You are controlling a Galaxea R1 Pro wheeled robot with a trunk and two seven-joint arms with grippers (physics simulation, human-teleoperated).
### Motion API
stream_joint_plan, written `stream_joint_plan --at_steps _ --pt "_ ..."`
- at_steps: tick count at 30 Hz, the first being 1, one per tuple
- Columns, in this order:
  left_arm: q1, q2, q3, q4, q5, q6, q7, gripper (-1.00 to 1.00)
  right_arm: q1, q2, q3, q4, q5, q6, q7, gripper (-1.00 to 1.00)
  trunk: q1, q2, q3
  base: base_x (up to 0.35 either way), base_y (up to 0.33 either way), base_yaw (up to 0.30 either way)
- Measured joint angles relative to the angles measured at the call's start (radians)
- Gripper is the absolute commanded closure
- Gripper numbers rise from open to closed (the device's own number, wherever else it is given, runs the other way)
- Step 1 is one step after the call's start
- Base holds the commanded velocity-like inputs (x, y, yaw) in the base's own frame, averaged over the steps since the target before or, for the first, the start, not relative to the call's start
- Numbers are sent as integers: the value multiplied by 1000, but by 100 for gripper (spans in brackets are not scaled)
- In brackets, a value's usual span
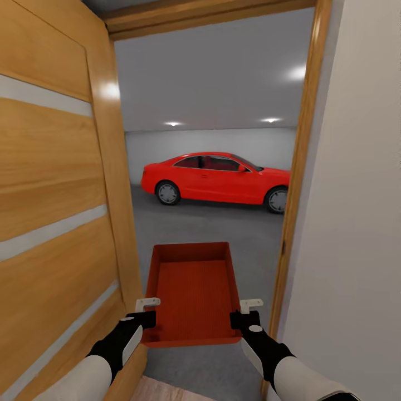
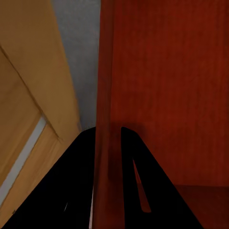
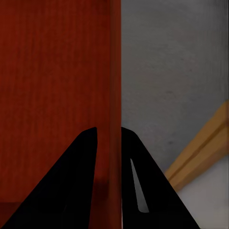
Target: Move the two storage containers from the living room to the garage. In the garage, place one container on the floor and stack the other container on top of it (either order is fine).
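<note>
In the doorway, both grippers carry the storage container (image 1: pixel 192 292) between wooden door (image 1: pixel 55 223) and door frame (image 1: pixel 295 206).

Both arms have white, rounded forearms that pass into black wrist sections. The left gripper (image 1: pixel 146 305) has a black body with a pale grey strip along its side and a flat white finger (image 1: pixel 147 303) at its tip. The right gripper (image 1: pixel 249 304) is alike: black body, a round pale stud on top, a white finger (image 1: pixel 252 303). In the wrist views the fingers (image 2: pixel 136 181) show as black tapering wedges, each with a thin slot.
</note>
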Motion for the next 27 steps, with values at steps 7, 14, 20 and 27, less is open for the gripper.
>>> stream_joint_plan --at_steps 7,14,20,27 --pt "0 0 0 0 0 0 0 100 0 0 0 0 0 0 0 100 0 0 0 168 274 -285" --pt "0 0 0 0 0 0 0 100 0 0 0 0 1 0 0 100 0 0 0 168 219 -285" --pt "0 0 0 -1 1 0 0 100 0 0 -1 0 2 0 0 100 0 0 0 168 185 -285" --pt "0 0 -1 -2 1 0 1 100 0 0 -2 -1 4 0 1 100 0 0 0 124 120 -188"
